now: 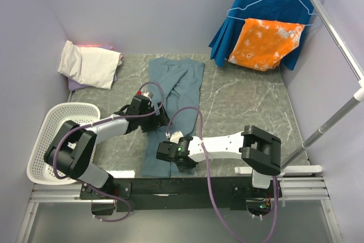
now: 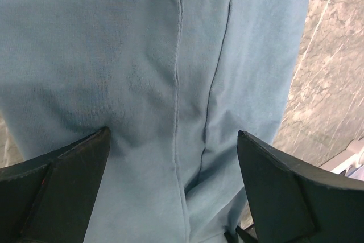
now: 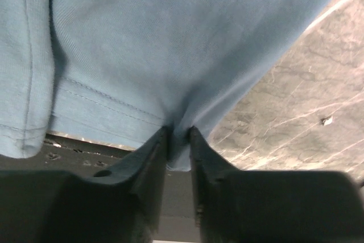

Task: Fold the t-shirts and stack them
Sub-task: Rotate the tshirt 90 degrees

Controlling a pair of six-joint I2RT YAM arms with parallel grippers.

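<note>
Blue-grey t-shirt (image 3: 187, 38) hem in right hand (image 3: 178, 140), marble tabletop (image 3: 296, 112) alongside.

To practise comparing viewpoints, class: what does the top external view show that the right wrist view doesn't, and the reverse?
Only top external: a folded cream-white t-shirt with a lavender t-shirt edging out beneath, a white basket, and an orange-and-white cloth hanging over a royal-blue garment. Only right wrist: the right gripper seen close up, pinched shut on the blue-grey t-shirt at its edge, with hem stitching visible. Both: that blue-grey t-shirt and the marbled table.
</note>
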